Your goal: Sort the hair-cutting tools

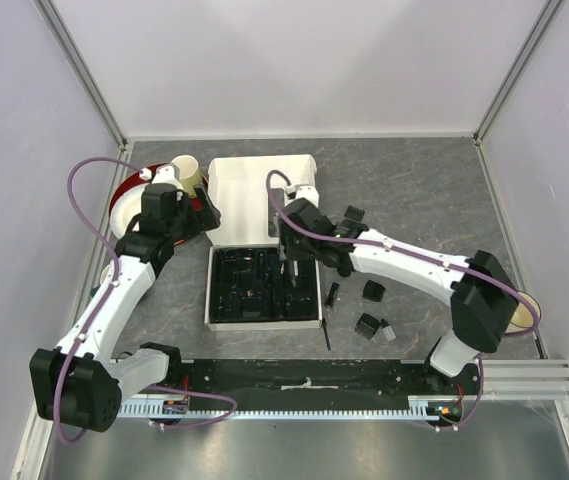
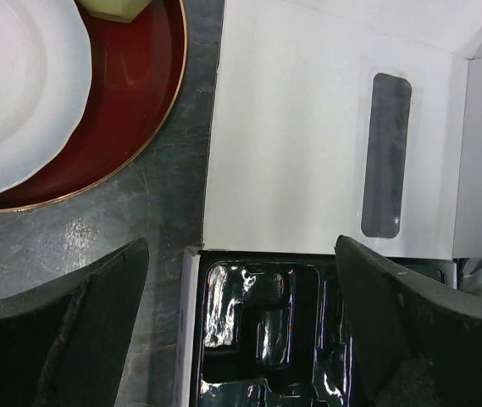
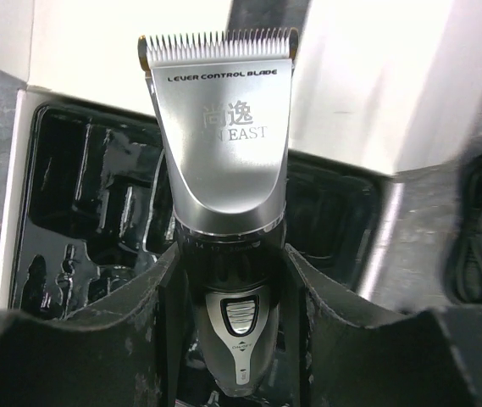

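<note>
My right gripper [image 3: 232, 263] clamps the clipper [image 3: 222, 153], brushed-silver wedge head and toothed blade, above the glossy black moulded tray [image 3: 80, 195]; my left gripper [image 2: 241, 254] hangs with jaws wide apart.

Open white box [image 1: 249, 195], black tray [image 1: 244, 290], red plate [image 2: 130, 102], cream cup [image 1: 190, 172]

The table [image 1: 414, 190] is a grey, marbled slab; a white cardboard box [image 1: 254, 195] lies near its middle, lid open toward the back; a red plate [image 2: 135, 106] sits just left of the box; to the box's right, black comb attachments [image 1: 373, 290] lie scattered, apart from one another; a thin black brush [image 1: 325, 335] lies by its near right corner; a coiled cord [image 3: 476, 229] rests on that side too; a pale round dish [image 1: 522, 308] shows far right, partly hidden.
</note>
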Tool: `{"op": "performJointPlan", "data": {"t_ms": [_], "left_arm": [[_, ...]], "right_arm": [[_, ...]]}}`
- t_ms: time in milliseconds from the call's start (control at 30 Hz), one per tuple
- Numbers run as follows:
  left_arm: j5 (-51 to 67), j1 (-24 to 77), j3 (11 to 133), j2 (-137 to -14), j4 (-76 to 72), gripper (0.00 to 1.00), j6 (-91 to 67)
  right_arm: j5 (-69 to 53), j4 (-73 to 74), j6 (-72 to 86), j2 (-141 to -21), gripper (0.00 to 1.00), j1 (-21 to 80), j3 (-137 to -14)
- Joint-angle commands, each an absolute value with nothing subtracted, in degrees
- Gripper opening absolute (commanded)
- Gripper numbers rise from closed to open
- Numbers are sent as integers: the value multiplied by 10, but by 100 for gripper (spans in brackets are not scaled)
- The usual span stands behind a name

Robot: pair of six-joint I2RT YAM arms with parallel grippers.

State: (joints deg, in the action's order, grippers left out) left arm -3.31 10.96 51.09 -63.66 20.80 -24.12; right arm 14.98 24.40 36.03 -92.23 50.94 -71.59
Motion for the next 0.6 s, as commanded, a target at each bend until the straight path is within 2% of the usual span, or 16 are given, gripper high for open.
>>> {"op": "performJointPlan", "data": {"t_ms": [0, 567], "left_arm": [[-34, 108, 493, -597, 228, 97, -264], [102, 111, 387, -548, 184, 96, -277]], "right_arm": [[217, 192, 414, -946, 27, 545, -766], [275, 287, 570, -1005, 27, 613, -781]]}}
